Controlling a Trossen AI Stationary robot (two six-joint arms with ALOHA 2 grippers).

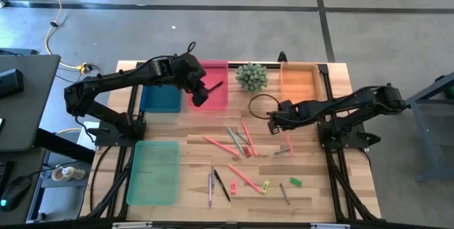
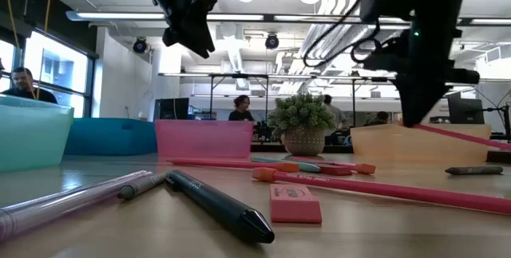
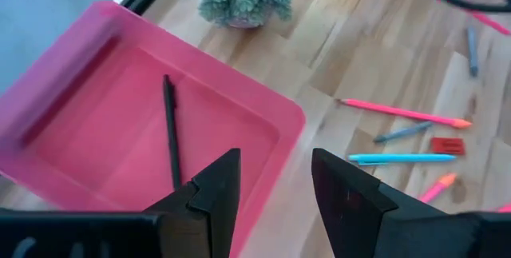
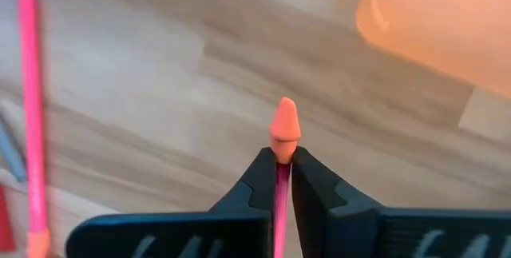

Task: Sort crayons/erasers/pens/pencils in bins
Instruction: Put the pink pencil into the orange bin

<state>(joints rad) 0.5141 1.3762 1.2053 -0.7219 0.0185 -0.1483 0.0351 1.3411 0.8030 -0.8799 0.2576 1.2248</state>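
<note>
My left gripper (image 1: 201,93) hangs open above the near edge of the pink bin (image 1: 216,100), where a dark pen (image 3: 170,129) lies on the floor. My right gripper (image 1: 275,124) is shut on a pink stick with an orange point (image 4: 285,126), above the table in front of the orange bin (image 1: 299,81). The teal-blue bin (image 1: 160,98) stands at the far left and the pale-green bin (image 1: 154,172) at the near left. Pink sticks, pens and small erasers, one red (image 2: 295,204), one green (image 1: 295,181) and one yellow (image 1: 265,185), lie loose on the middle of the table. My right gripper pinches the pink stick just behind its orange pointed end (image 4: 284,152) between its two fingers, which point steeply down. The point sticks out past the fingertips. The rest of the stick (image 2: 459,136) slants away from the gripper; whether its far end touches the table, I cannot tell.
A small green spiky plant (image 1: 252,76) in a pot stands between the pink and orange bins. A black cable loop (image 1: 261,105) lies near the right arm. People sit in the room beyond the table.
</note>
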